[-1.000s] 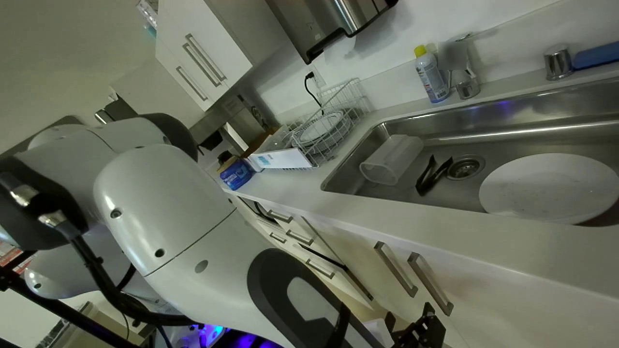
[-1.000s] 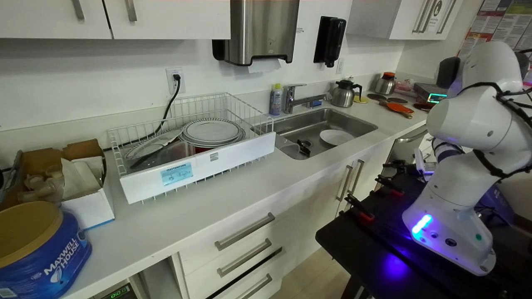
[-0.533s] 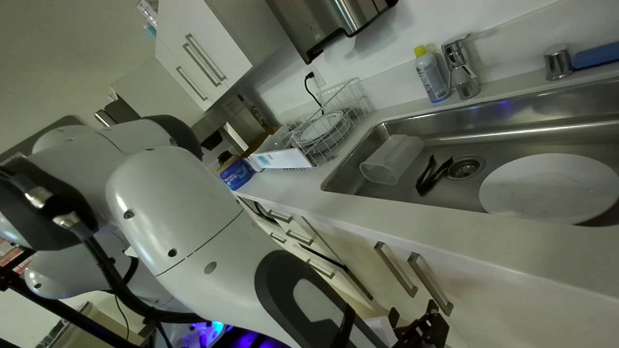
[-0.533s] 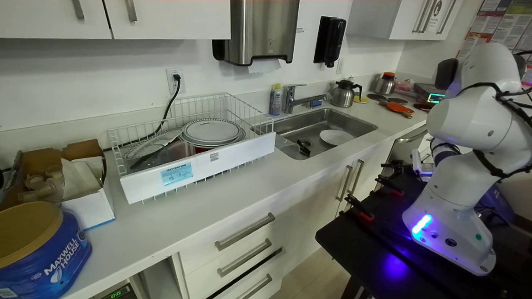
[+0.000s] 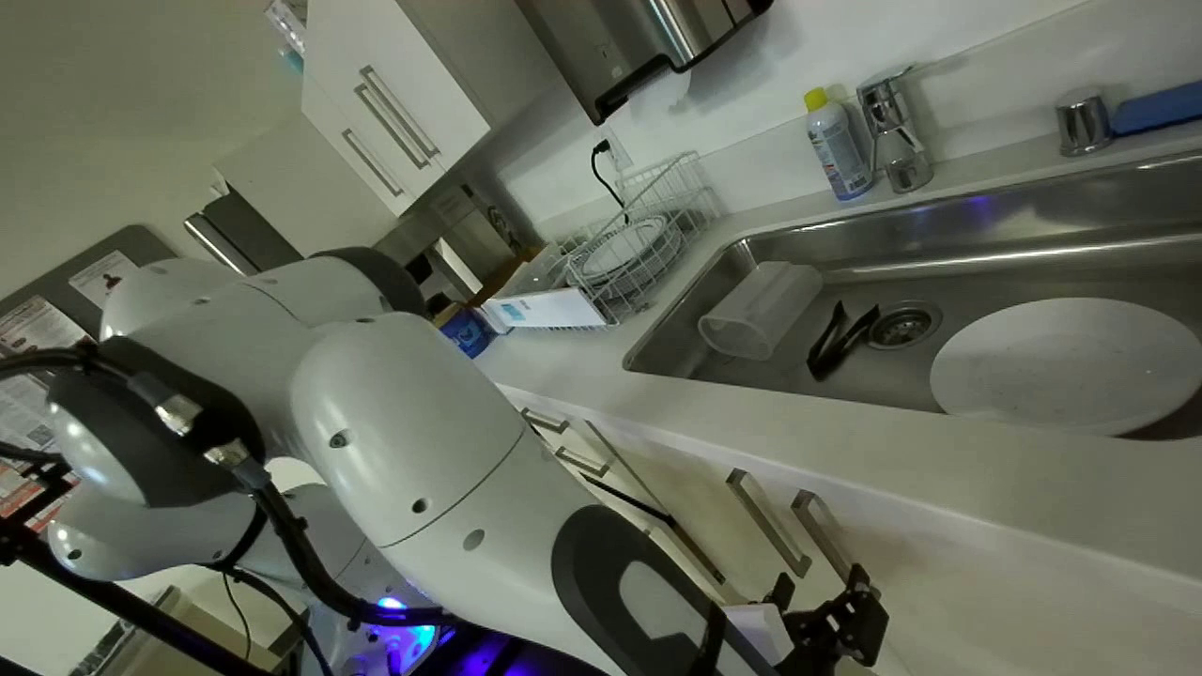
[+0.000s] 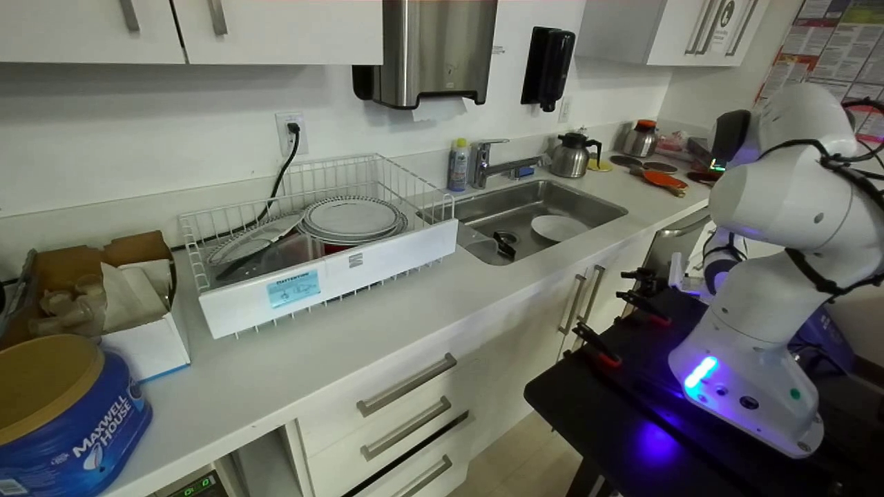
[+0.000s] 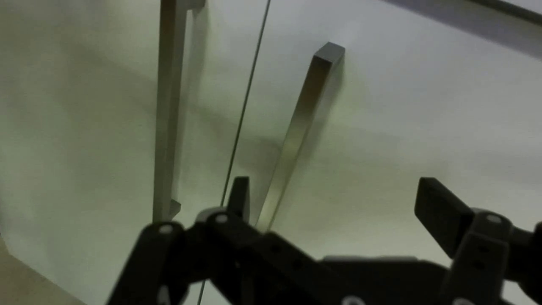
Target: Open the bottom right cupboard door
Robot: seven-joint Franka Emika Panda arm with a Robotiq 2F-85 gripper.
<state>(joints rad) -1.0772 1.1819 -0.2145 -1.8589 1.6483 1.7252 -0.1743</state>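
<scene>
Fingers wide apart, my claw (image 7: 334,189) hangs before a silver handle (image 7: 291,144).
In the wrist view the handle's lower stretch shows between my fingertips; whether they touch it, I cannot tell. It belongs to the bottom right cupboard door (image 7: 402,127), closed, right of a thin seam (image 7: 244,106). Left of the seam is the matching white door (image 7: 93,127); above, in an exterior view, the sink (image 5: 939,235).

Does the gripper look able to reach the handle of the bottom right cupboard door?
Likely yes: in the wrist view, the gripper is open, the handle shows between its fingers, and nothing visible blocks it.
</scene>
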